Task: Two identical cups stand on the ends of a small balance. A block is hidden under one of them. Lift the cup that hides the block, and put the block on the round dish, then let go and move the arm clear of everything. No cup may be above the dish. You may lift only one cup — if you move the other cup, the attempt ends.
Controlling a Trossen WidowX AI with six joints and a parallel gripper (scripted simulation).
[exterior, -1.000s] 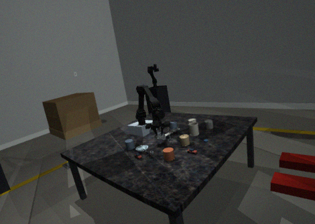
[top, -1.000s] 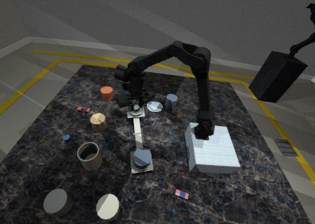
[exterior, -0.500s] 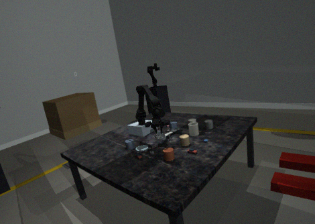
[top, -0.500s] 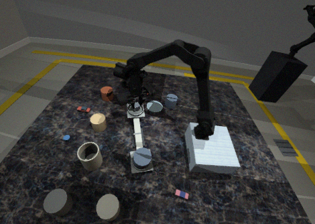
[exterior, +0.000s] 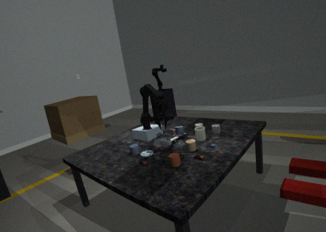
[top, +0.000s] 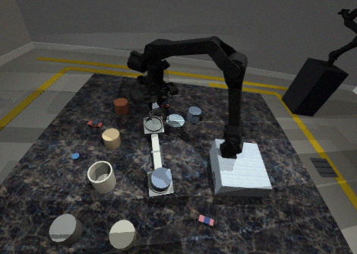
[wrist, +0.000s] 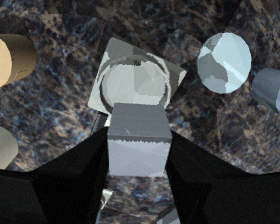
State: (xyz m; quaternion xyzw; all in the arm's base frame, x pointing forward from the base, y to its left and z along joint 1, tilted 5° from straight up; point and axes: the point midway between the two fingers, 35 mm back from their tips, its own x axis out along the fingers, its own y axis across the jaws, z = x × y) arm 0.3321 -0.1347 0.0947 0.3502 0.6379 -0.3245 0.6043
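Observation:
My gripper [top: 155, 106] [wrist: 136, 133] is shut on the grey-blue block [wrist: 139, 157]. It holds the block above the far end of the balance. The balance [top: 156, 150] has a pale beam; its far ring-rimmed holder [top: 147, 130] [wrist: 97, 98] is empty. One blue-grey cup [top: 161, 179] [exterior: 179, 130] stands upside down on the near end. The matching cup [top: 194, 115] [exterior: 134, 149] [wrist: 268, 90] stands on the table, beside the dish. The round pale dish [top: 175, 120] [exterior: 146, 154] [wrist: 224, 62] is empty, with no cup above it.
A tan cylinder [top: 112, 138] [exterior: 191, 145], a red-brown cylinder [top: 121, 106] [exterior: 175, 160] and a cream open cup [top: 102, 177] stand left of the balance in the top view. A small red item [top: 95, 124] lies there too. The arm's white base block [top: 243, 169] is at the right.

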